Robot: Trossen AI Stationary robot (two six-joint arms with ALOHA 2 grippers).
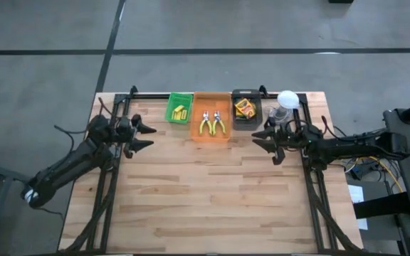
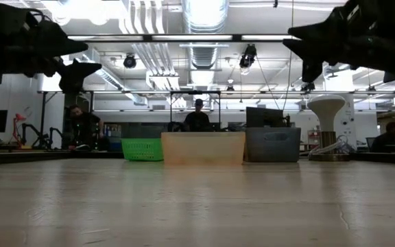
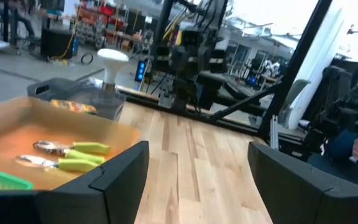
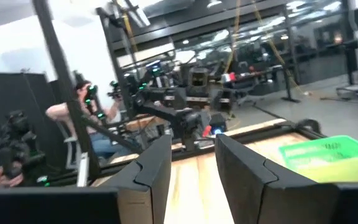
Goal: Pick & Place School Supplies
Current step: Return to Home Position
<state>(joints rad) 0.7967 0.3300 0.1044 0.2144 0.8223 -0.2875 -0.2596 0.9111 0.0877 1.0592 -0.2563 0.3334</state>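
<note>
Three trays stand in a row at the table's far edge. The green tray (image 1: 179, 108) holds short yellow blocks (image 1: 180, 112). Two yellow-handled pliers (image 1: 212, 124) lie in the orange tray (image 1: 212, 99); the left wrist view shows them too, pliers (image 3: 67, 157). Flat crayon boxes (image 1: 244, 109) lie in the black tray (image 1: 246, 92). My left gripper (image 1: 152, 136) hovers open above the table, left of the orange tray. My right gripper (image 1: 256, 139) hovers open, just near of the black tray. Both are high above the wood in the low view: left gripper (image 2: 91, 57), right gripper (image 2: 288, 36).
A white round object (image 1: 287, 98) stands at the far right corner, beside the black tray. A black frame (image 1: 212, 92) runs along the table's far edge and down both sides. Bare wood (image 1: 205, 192) lies between the arms and toward the near edge. People show beyond the table (image 2: 197, 116).
</note>
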